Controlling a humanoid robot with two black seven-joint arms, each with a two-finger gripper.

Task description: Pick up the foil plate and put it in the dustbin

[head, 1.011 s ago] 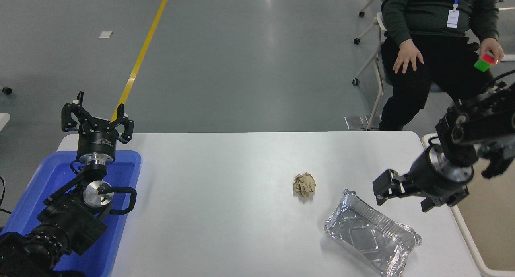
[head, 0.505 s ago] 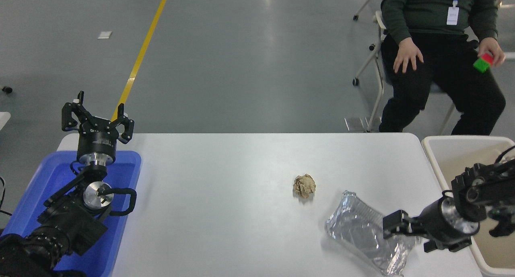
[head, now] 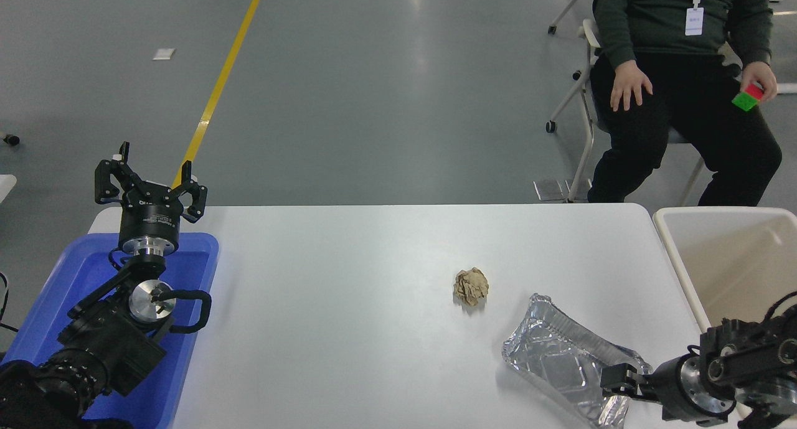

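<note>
Lowered right end effector now at foil plate near corner

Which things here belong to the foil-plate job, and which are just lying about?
Job:
foil plate
dustbin
right gripper, at the plate's near right corner

Lying about:
crumpled paper ball
blue tray
left gripper, parked over it

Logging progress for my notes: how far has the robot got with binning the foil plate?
Early stage. Nothing is binned: the foil plate lies on the table, and the dustbin at the right shows no plate inside. In hand: the right gripper is low at the plate's near right rim; whether it has gripped is unclear. Left: lift, carry right, drop in. The left gripper is parked, open.
</note>
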